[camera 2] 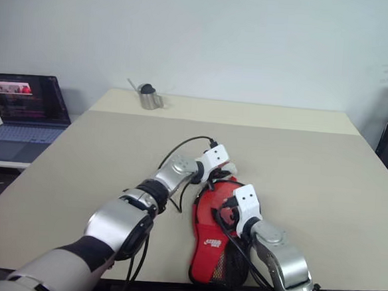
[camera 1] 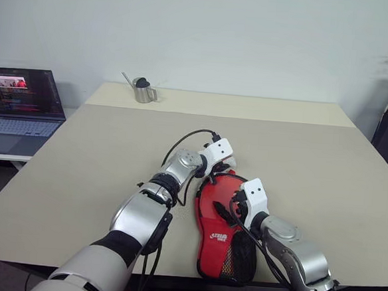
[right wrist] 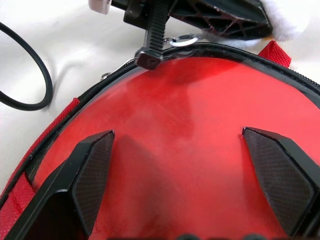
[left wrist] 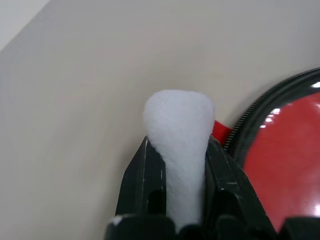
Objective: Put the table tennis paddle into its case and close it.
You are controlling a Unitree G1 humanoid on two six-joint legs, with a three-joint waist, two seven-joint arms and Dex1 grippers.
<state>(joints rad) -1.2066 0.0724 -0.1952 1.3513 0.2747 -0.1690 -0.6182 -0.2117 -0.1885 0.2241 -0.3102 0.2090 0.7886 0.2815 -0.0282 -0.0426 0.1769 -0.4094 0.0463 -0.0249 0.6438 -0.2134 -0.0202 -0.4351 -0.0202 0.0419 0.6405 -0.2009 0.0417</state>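
Fingers of my left gripper (camera 1: 227,162) were pressed together at the far rim of the case (camera 1: 219,217), by the zip pull (right wrist: 184,41), a white pad between them; I judged this a pinch meant to drag the zip around. My right gripper (right wrist: 177,172) stood with its 2 fingers spread wide over the red face, apparently steadying it. I took the paddle to be inside. The case lay near the table (camera 1: 325,175) front edge.
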